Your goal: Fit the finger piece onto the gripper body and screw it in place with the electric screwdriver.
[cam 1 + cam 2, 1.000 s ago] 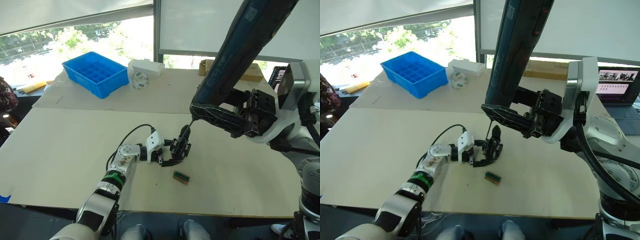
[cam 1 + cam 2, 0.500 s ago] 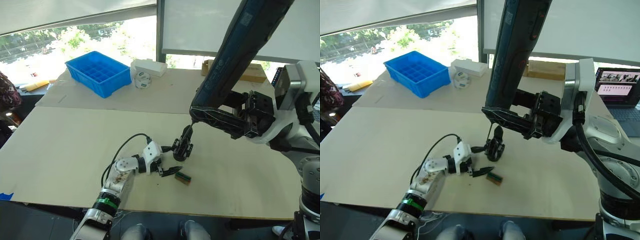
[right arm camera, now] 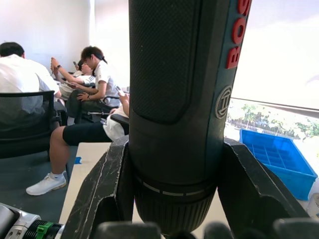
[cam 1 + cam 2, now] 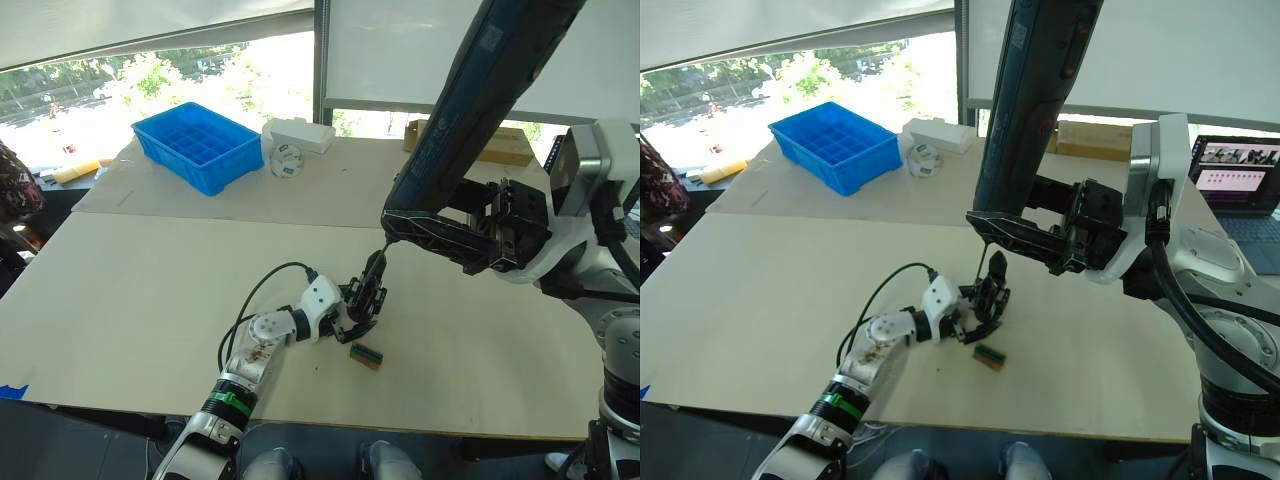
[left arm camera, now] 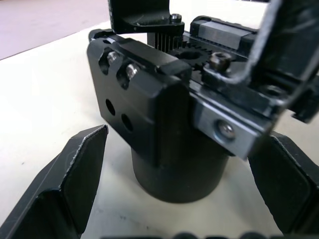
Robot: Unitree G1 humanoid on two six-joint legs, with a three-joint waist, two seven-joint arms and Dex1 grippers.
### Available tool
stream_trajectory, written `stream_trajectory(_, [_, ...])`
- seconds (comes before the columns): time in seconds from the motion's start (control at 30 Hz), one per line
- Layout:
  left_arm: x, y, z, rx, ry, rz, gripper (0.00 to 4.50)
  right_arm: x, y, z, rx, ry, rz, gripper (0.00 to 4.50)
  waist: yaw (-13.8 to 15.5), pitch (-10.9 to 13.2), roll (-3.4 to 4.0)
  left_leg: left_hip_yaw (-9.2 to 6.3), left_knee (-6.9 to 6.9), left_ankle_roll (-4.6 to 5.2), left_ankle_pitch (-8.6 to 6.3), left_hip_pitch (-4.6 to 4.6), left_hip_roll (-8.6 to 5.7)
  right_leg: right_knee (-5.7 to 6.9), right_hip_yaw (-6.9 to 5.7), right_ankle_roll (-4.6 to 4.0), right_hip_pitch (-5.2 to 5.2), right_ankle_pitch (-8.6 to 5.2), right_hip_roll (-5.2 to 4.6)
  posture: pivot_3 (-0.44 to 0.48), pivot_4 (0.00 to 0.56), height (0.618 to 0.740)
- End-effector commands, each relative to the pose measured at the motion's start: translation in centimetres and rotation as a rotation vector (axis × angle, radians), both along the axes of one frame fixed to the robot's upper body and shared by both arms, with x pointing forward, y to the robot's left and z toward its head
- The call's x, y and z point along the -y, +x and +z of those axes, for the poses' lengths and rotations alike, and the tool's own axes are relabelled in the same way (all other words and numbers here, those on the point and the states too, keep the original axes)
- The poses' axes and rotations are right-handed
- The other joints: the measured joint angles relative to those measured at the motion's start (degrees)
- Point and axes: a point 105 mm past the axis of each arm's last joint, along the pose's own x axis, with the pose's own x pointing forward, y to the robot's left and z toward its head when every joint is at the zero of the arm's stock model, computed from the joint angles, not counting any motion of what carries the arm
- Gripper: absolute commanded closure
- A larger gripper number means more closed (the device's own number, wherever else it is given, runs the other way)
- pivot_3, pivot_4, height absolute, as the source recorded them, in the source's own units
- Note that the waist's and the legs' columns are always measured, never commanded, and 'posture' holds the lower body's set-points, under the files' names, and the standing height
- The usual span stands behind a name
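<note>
Gripper body (image 4: 365, 298) sits between left jaws, screwdriver (image 4: 480, 110) bit above.

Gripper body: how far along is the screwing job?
In hand: the right pincer grips the electric screwdriver, bit down at the gripper body. The left pincer sits open around that body's base. Left: whether the screw is in cannot be seen.

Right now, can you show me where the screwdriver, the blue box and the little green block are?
electric screwdriver (image 4: 480, 110), left eye view, on its dark barrel.
blue box (image 4: 196, 147), left eye view, on its gridded inside.
little green block (image 4: 366, 354), left eye view, on its top.
</note>
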Motion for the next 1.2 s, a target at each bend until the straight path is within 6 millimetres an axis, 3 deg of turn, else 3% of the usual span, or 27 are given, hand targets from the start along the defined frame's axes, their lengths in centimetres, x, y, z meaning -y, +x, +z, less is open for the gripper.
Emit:
stream_trajectory(0.03, [0.3,-0.2,-0.6,-0.022,0.013,-0.011,0.03,0.2,-0.8,1.2,0.074,0.015,-0.001,2.58,-0.01,0.00,0.00,0.00,0.00,0.00,0.00,0.00,0.00,0.00,0.00,0.00,0.00,0.00,0.00,0.000,0.150,0.740])
stream_trajectory(0.13, [0.2,-0.3,-0.7,-0.026,0.013,-0.010,0.03,0.3,-0.8,1.2,0.075,0.014,-0.003,2.58,-0.01,0.00,0.00,0.00,0.00,0.00,0.00,0.00,0.00,0.00,0.00,0.00,0.00,0.00,-0.01,0.000,0.150,0.740])
stream_trajectory(0.17, [0.1,-0.4,-0.9,-0.029,0.016,-0.013,0.26,0.3,-0.9,1.2,0.075,0.014,-0.004,2.58,-0.01,0.00,0.00,-0.01,0.00,0.00,0.00,0.00,0.00,0.00,0.01,0.00,0.00,0.00,-0.02,0.000,0.150,0.740])
stream_trajectory(0.23, [0.1,-0.5,-1.0,-0.031,0.022,-0.015,0.88,0.3,-0.9,1.2,0.075,0.014,-0.005,2.58,-0.03,0.00,0.00,0.00,0.00,0.00,0.00,0.00,0.00,0.00,0.00,0.00,0.00,0.00,-0.02,0.000,0.150,0.740])
stream_trajectory(0.33, [0.1,-0.5,-1.2,-0.036,0.026,-0.017,2.22,0.3,-0.8,1.2,0.075,0.010,-0.005,2.58,-0.05,0.00,0.00,0.00,-0.01,0.00,0.00,0.01,0.00,0.00,0.01,0.00,0.00,0.00,-0.02,0.000,0.150,0.740])
stream_trajectory(1.2, [0.1,-0.8,-1.7,-0.046,0.031,-0.068,2.20,-2.4,3.2,-1.0,0.039,-0.106,-0.030,2.58,-0.16,-0.01,0.01,0.01,-0.01,-0.01,0.00,0.04,0.00,0.01,-0.03,0.00,0.02,0.00,-0.02,0.000,0.150,0.740])
